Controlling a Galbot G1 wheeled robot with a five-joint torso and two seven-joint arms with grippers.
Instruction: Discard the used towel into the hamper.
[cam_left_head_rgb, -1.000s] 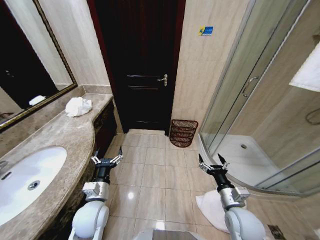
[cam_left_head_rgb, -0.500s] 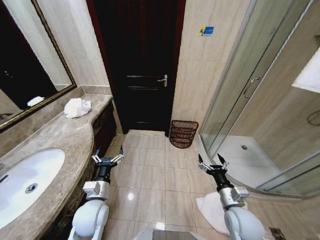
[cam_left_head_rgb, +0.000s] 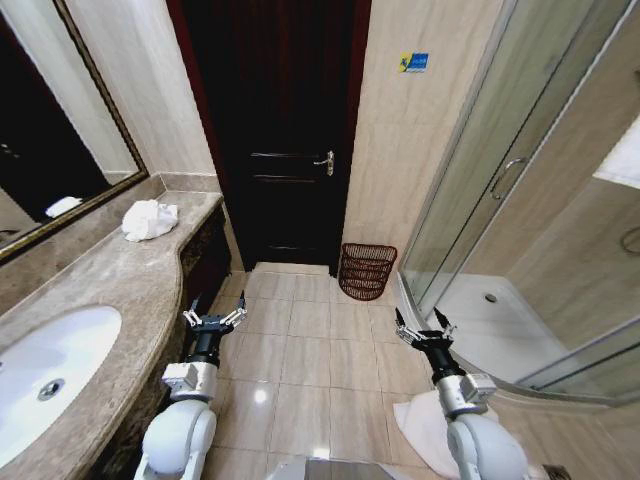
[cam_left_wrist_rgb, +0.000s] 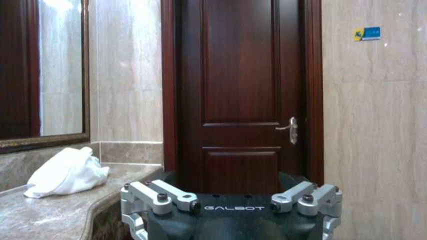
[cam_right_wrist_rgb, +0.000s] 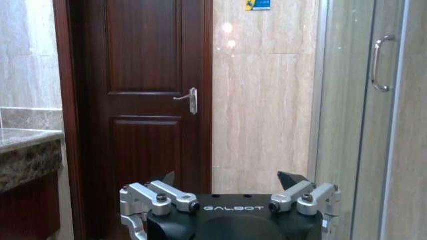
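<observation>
The used towel (cam_left_head_rgb: 150, 220) is a crumpled white heap at the far end of the marble counter (cam_left_head_rgb: 110, 280), under the mirror; the left wrist view has the towel (cam_left_wrist_rgb: 67, 172) ahead on the counter. On the floor tiles stands the hamper (cam_left_head_rgb: 366, 270), a dark reddish-brown wire basket, against the wall between the door and the shower. My left gripper (cam_left_head_rgb: 214, 320) (cam_left_wrist_rgb: 230, 185) is open and empty, held low beside the counter front. Over the floor, short of the hamper, my right gripper (cam_left_head_rgb: 424, 328) (cam_right_wrist_rgb: 227, 180) is also open and empty.
A white sink (cam_left_head_rgb: 45, 365) is set in the near counter. A dark wooden door (cam_left_head_rgb: 285, 130) is shut straight ahead. The glass shower enclosure (cam_left_head_rgb: 500, 200) curves along the right. A white mat (cam_left_head_rgb: 425, 425) lies on the floor by my right arm.
The whole picture has shifted a little, with the counter and sink sliding toward the left edge, so the camera moved. Both grippers keep the same open pose.
</observation>
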